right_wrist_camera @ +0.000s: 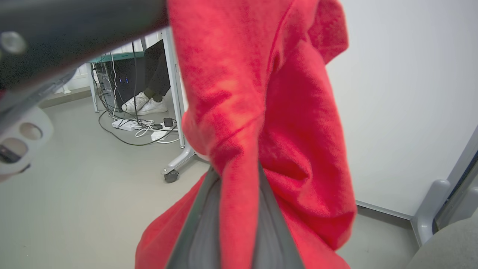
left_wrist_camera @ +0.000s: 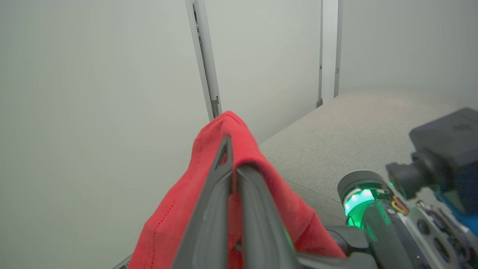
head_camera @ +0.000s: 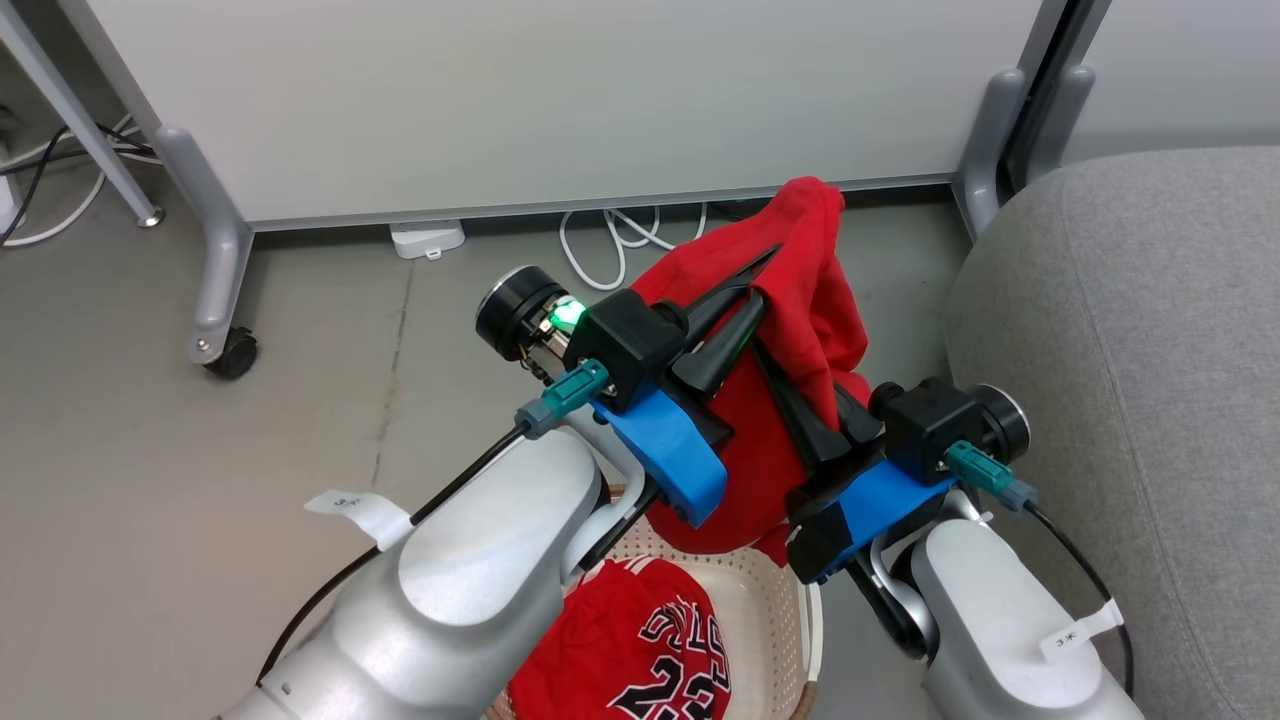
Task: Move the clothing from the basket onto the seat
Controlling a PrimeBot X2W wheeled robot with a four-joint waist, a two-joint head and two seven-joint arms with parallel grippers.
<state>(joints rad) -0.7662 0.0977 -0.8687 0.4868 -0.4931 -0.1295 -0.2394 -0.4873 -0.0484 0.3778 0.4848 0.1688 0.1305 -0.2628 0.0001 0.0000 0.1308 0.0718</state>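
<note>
A red garment of the clothing (head_camera: 815,290) hangs lifted above the basket (head_camera: 772,602), held from both sides. My left gripper (head_camera: 768,275) is shut on its upper fold, and the left wrist view shows that gripper (left_wrist_camera: 230,149) closed with red cloth (left_wrist_camera: 209,142) draped over the tips. Lower down, my right gripper (head_camera: 768,358) is shut on the same garment; its wrist view shows the gripper (right_wrist_camera: 239,177) pinching a fold of the cloth (right_wrist_camera: 298,130). A red jersey numbered 23 (head_camera: 650,650) lies in the basket. The grey seat (head_camera: 1130,350) is at the right.
A white partition panel (head_camera: 560,90) on wheeled feet (head_camera: 232,352) stands behind the garment, with cables (head_camera: 610,240) on the floor below it. In the right wrist view, a person's feet in white shoes (right_wrist_camera: 145,104) rest under a desk among cables.
</note>
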